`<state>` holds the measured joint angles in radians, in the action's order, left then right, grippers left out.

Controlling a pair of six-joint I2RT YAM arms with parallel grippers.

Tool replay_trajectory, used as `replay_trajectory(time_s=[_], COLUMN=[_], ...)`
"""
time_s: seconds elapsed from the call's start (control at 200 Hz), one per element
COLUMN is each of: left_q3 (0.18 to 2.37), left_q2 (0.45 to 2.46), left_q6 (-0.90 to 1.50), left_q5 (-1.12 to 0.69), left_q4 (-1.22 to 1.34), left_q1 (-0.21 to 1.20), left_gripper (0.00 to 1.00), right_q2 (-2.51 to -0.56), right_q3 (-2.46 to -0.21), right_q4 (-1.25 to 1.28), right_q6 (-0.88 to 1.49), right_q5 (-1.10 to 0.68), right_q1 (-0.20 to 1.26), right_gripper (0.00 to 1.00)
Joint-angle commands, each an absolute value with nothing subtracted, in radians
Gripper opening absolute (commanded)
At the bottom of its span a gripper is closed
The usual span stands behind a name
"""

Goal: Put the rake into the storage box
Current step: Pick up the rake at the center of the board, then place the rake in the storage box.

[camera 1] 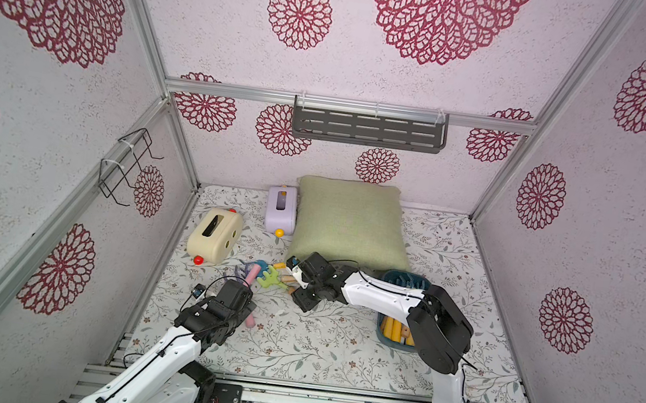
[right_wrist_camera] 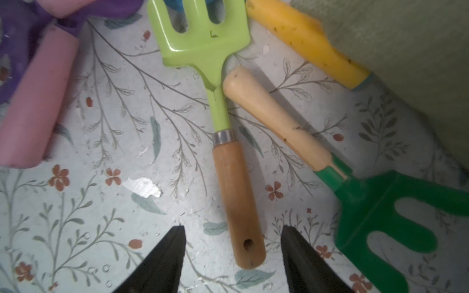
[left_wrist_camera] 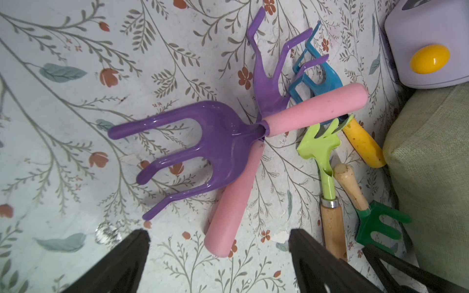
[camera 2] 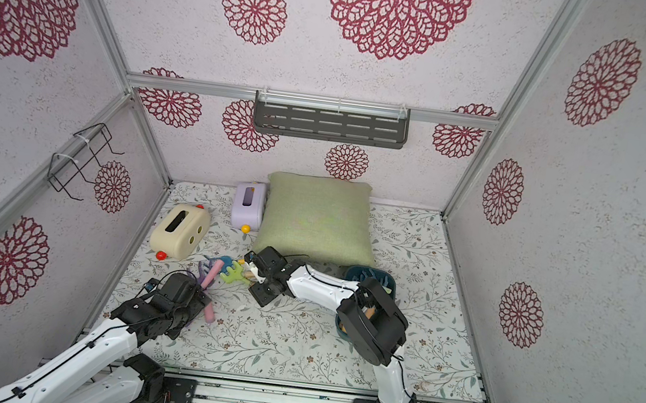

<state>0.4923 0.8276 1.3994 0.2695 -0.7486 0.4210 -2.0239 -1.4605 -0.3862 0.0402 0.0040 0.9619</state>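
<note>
Bright and evenly lit from above in both top views, with wide-angle bowing toward the edges, dimmer and softer in the right wrist view (deep shadow beside the green cushion [right_wrist_camera: 406, 38], near-black on the right gripper [right_wrist_camera: 232, 228]), glossy glints on the purple fork [left_wrist_camera: 215, 142].

No text, label, brand, number or sign can be read in any view. The lime-green rake head [right_wrist_camera: 203, 43] carries one tiny dark mark, too small to tell whether it is a letter.
</note>
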Motion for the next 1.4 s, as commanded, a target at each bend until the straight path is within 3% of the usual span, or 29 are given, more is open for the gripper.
replay_trajectory(time_s=[0.0, 0.095, 0.31, 0.425, 0.886, 1.156, 1.396], left_q3=[0.486, 0.486, 0.485, 0.485, 0.537, 0.769, 0.974], left_q2=[0.819, 0.817, 0.801, 0.794, 0.847, 1.044, 1.253], left_q6=[1.393, 1.391, 1.396, 1.396, 1.342, 1.229, 1.27], left_q5=[0.286, 0.282, 0.285, 0.288, 0.305, 0.367, 0.251], left_q4=[-0.738, -0.739, -0.754, -0.759, -0.749, -0.807, -0.819], left_q1=[0.424, 0.423, 0.423, 0.422, 0.421, 0.387, 0.349], left_gripper=[0.94, 0.94, 0.94, 0.94, 0.95, 0.98, 0.98], right_q2=[-2.067, -2.118, -2.108, -2.034, -1.483, -1.107, -0.941], right_q3=[-1.528, -1.564, -1.526, -1.445, -0.989, -0.795, -0.775], right_q4=[-0.446, -0.466, -0.482, -0.461, -0.314, -0.355, -0.565], right_q6=[-0.005, -0.017, -0.018, 0.016, 0.355, 0.57, 0.793], right_q5=[0.057, 0.076, 0.149, 0.155, 0.179, 0.174, 0.301], right_q1=[0.973, 0.987, 1.06, 1.086, 1.083, 0.906, 0.803], right_gripper=[0.63, 0.58, 0.26, 0.19, 0.11, 0.04, 0.01])
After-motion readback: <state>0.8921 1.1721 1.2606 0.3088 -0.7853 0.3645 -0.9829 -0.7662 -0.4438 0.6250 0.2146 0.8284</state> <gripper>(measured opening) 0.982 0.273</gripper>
